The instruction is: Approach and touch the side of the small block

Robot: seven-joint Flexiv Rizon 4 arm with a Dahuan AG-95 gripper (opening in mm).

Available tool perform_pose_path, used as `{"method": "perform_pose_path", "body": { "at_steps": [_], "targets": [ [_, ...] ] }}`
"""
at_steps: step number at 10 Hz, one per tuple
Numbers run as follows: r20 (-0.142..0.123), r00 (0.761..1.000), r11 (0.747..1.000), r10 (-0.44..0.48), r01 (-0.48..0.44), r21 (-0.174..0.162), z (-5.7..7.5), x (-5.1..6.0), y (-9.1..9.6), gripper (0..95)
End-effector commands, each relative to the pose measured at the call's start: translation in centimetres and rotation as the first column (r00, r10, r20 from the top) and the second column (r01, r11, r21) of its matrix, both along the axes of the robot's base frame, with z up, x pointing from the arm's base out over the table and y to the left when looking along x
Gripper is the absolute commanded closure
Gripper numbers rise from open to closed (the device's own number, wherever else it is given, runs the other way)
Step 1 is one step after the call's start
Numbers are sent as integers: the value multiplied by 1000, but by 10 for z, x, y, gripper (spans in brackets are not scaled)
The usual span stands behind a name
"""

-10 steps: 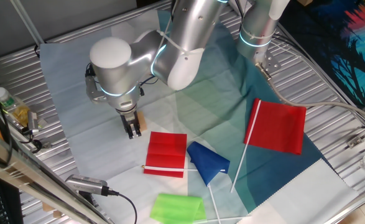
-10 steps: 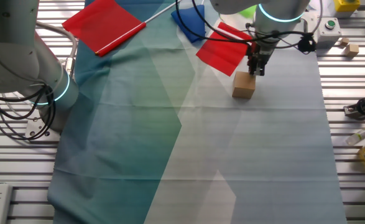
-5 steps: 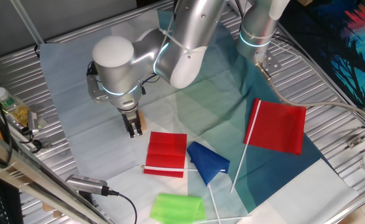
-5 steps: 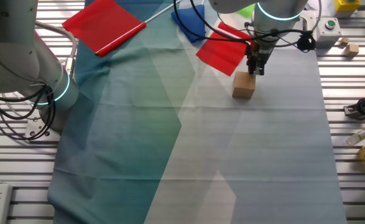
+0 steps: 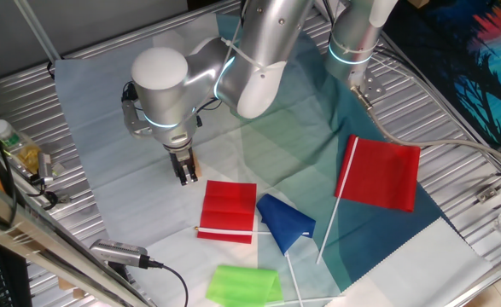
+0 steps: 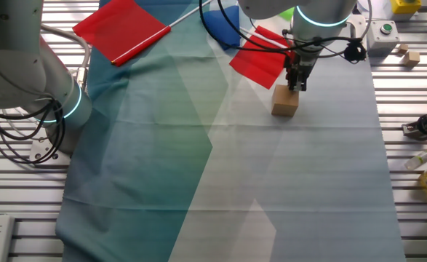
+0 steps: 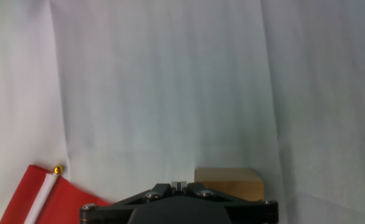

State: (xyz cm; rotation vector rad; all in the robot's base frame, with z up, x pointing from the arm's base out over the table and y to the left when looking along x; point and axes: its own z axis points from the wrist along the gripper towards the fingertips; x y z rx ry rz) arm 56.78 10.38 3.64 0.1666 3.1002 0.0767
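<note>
The small block point(image 6: 285, 101) is a plain tan wooden cube on the pale cloth. It also shows in the hand view point(image 7: 229, 182), at the bottom edge just right of my fingers. In one fixed view only a sliver of the block point(image 5: 193, 160) shows behind my fingers. My gripper point(image 6: 295, 84) is shut and empty, its tips at the block's far upper edge; I cannot tell whether they touch it. It also shows in one fixed view point(image 5: 186, 177) and the hand view point(image 7: 178, 185).
A red folded cloth point(image 5: 229, 210) lies just beside the gripper, with a blue cloth point(image 5: 285, 219), a green cloth point(image 5: 243, 284) and a larger red flag point(image 5: 382, 173) beyond. Bottles point(image 5: 20, 149) and cables sit on the metal table edge.
The gripper has shifted slightly, by a few pixels, staying beside the block. The block has not moved.
</note>
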Motion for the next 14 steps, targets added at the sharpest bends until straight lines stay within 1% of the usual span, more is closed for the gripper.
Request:
{"method": "perform_pose_path", "body": {
  "at_steps": [1, 5, 9, 11, 13, 14],
  "targets": [
    [0, 1000, 1000, 1, -1, 1, -1, 1, 0, 950],
    [1, 1000, 1000, 1, -1, 2, 0, 1, 1, 950],
    [-2, 1000, 1000, -4, 4, 3, 3, 4, 3, 950],
    [-7, 1000, 1000, -5, 5, 0, 7, 9, 5, 950],
    [-12, 1000, 1000, -2, 2, -1, 7, 9, 4, 950],
    [-19, 1000, 1000, -6, 6, -1, 8, 9, 4, 950]
  ]
}}
